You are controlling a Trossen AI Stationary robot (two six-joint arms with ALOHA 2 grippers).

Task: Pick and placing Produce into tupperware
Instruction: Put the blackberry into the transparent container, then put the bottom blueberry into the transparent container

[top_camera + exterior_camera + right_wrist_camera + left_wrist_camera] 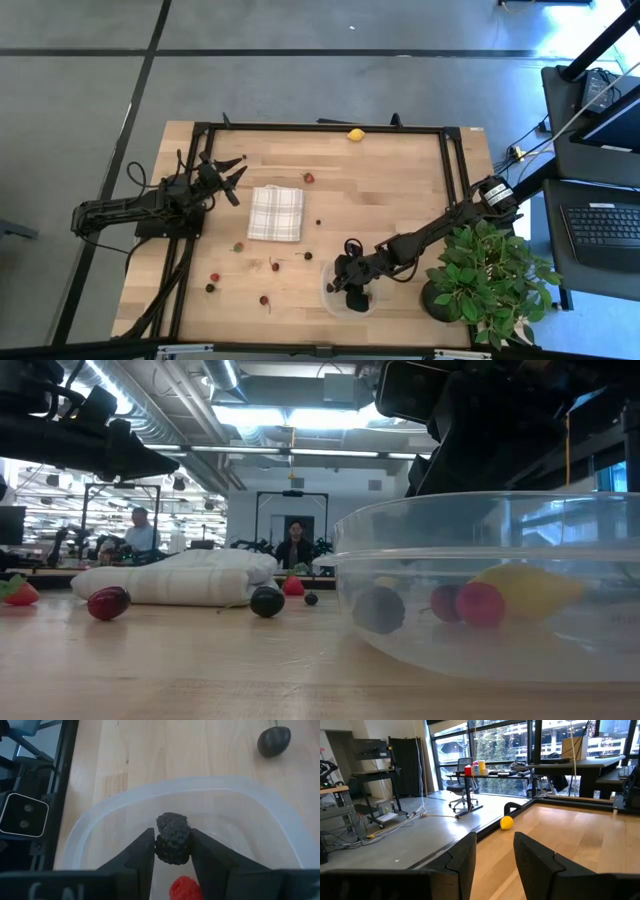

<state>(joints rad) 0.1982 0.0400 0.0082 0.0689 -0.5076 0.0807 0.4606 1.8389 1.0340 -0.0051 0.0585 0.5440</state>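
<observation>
Fingers of my right gripper (172, 851) pinch a bumpy dark blackberry (172, 839) over the clear rounded plastic tupperware (100, 822), lower centre-right of the high view. My left gripper (492, 862) hangs open and empty at centre left.

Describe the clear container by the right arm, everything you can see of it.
The container is clear, colourless plastic, shallow, with rounded corners and a rimmed edge. It sits upright on the wooden table near the front edge, beside the potted plant. Inside lie a yellow fruit, red berries and a dark one. The right gripper hangs over it, clamping a blackberry.
</observation>
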